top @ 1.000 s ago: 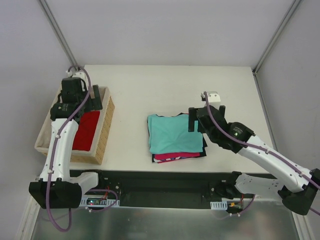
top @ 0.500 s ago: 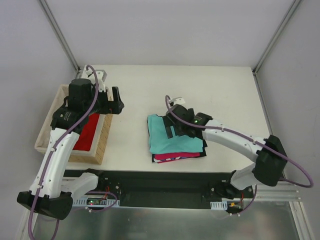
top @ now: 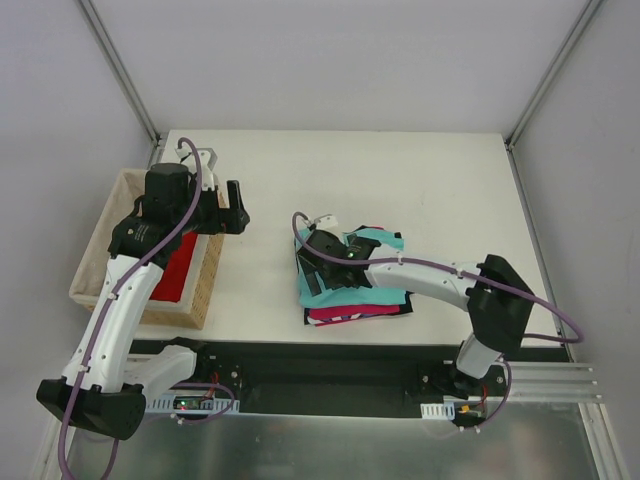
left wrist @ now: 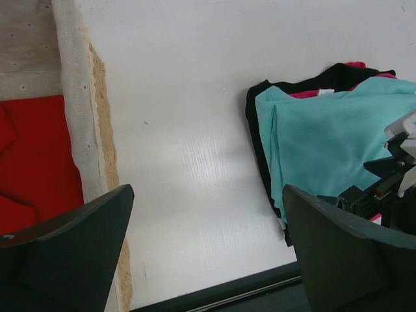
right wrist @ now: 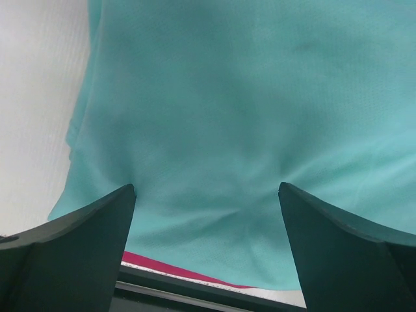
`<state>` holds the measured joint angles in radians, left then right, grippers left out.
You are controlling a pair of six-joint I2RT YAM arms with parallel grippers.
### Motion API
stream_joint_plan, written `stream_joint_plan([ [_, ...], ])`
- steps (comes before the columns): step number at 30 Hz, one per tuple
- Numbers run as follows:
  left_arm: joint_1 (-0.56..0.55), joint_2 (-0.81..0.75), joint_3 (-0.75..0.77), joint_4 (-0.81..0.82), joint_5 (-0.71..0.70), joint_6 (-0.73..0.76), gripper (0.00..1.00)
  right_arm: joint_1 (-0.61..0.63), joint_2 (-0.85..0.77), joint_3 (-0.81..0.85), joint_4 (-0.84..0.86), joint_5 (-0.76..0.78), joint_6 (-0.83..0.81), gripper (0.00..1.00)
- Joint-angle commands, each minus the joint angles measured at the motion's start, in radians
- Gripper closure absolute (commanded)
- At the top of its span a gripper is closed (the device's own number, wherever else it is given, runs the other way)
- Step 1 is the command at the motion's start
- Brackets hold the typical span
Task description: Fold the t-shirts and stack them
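A stack of folded t-shirts lies mid-table: teal (top: 365, 278) on top, magenta-pink (top: 345, 314) beneath, black (top: 402, 309) at the bottom edge. My right gripper (top: 322, 280) is open, with both fingertips hovering just above the teal shirt (right wrist: 227, 97), which wrinkles between them around (right wrist: 207, 192). A magenta edge (right wrist: 169, 266) shows below. The red t-shirt (top: 176, 262) lies loose in the basket. My left gripper (top: 238, 208) hovers open over bare table between basket and stack (left wrist: 208, 253), holding nothing. From there I see the teal shirt (left wrist: 325, 143) and the red one (left wrist: 32, 156).
The wicker basket (top: 205, 290) with beige lining (left wrist: 71, 97) stands at the table's left edge. The table's near edge (left wrist: 214, 296) and a black rail run just below the stack. Slanted frame posts rise at both back corners.
My left gripper swung right from over the basket to above the table. My right gripper moved left across the stack to just above the teal shirt's left part.
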<state>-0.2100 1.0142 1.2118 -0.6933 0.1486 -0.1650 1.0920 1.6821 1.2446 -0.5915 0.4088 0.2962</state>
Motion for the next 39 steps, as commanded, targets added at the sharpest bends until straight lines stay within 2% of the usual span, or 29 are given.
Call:
stream_joint_plan([
  [1,-0.003,0.000,-0.001,0.023,0.006,0.004,0.01,0.003,-0.107,0.052,-0.074,0.093,0.021,0.03],
  [6,-0.003,0.009,-0.008,0.023,0.014,-0.001,0.01,0.002,-0.153,0.070,-0.131,0.136,0.014,0.03],
  [14,-0.003,0.011,0.003,0.023,0.022,0.001,0.01,-0.006,-0.127,0.033,-0.087,0.137,0.021,0.04],
  [27,-0.003,0.020,-0.018,0.023,0.035,-0.002,0.01,-0.095,-0.081,-0.033,0.025,0.042,0.012,0.03],
  [39,-0.008,0.049,-0.011,0.025,0.023,0.001,0.01,-0.112,0.031,-0.126,0.131,-0.065,0.078,0.03],
])
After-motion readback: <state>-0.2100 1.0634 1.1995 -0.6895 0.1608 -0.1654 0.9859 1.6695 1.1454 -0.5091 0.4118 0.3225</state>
